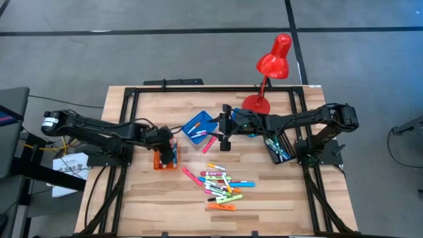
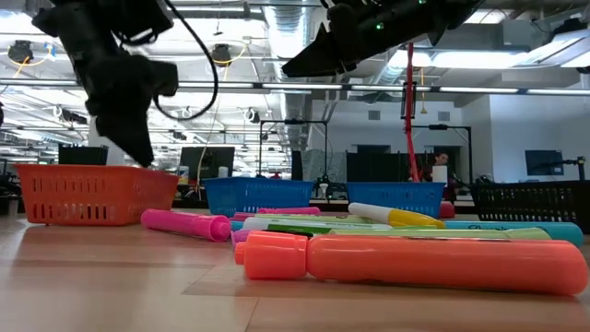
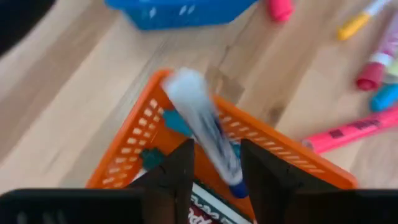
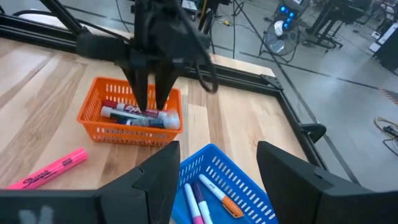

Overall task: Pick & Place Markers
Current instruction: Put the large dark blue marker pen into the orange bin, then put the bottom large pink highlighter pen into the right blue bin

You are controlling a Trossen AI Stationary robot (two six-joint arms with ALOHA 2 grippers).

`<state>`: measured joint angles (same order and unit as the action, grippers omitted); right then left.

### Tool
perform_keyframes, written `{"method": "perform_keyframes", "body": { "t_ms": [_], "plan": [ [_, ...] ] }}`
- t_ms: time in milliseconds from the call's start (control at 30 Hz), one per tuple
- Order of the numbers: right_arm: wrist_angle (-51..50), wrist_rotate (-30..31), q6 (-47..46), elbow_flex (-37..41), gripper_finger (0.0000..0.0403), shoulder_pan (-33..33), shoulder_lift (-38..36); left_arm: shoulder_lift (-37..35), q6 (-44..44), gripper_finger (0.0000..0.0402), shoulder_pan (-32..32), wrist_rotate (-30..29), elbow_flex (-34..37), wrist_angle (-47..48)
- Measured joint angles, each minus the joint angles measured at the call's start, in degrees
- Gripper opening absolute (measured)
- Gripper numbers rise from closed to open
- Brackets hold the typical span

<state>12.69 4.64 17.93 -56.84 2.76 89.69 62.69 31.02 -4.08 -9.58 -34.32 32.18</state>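
High view: we see the markers (image 1: 221,188) strewn on the table (image 1: 152,198) beside the orange basket (image 1: 165,158). Over that basket hangs the left gripper (image 3: 213,165), jaws parted around a blurred white-and-blue marker (image 3: 205,127). Past the basket, above the blue basket (image 4: 227,183), the right gripper (image 4: 217,162) gapes empty.

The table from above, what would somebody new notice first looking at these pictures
The loose heap of bright markers on the front middle of the wooden table catches the eye first, along with the red desk lamp at the back right. Next comes the left gripper poised over the orange tray, a blue-and-white marker dropping between its fingers, while the right gripper, open, hangs above the blue tray.
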Motion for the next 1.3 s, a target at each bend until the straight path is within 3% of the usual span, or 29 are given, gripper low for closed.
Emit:
{"method": "perform_keyframes", "body": {
  "t_ms": [233,467,633,867,1100,1300],
  "plan": [
    [0.0,-0.1,0.0,0.0,0.0204,0.0,0.0,-9.2,-5.1,0.0139,0.0,-0.3,-3.2,-0.4],
    [-0.3,-0.4,0.0,0.0,0.0204,-0.1,0.0,-13.3,-6.7,0.0140,-1.4,-0.3,-3.4,-9.9],
    [-0.5,-0.4,-3.5,0.0,0.0204,-0.1,0.0,-8.3,-11.9,0.0140,-5.1,-0.2,-3.5,-15.9],
    [-4.1,-0.4,-4.5,0.0,0.0205,-0.1,0.0,4.9,-23.6,0.0140,-10.8,3.4,-3.4,-19.2],
    [-5.3,-0.4,-9.1,0.0,0.0205,-0.1,0.0,17.9,-28.4,0.0140,-11.0,7.3,-4.0,-24.1],
    [-8.2,-0.3,-10.3,0.0,0.0205,-0.1,0.0,23.1,-34.9,0.0140,-10.8,9.2,-4.6,-25.2]
  ]
}}
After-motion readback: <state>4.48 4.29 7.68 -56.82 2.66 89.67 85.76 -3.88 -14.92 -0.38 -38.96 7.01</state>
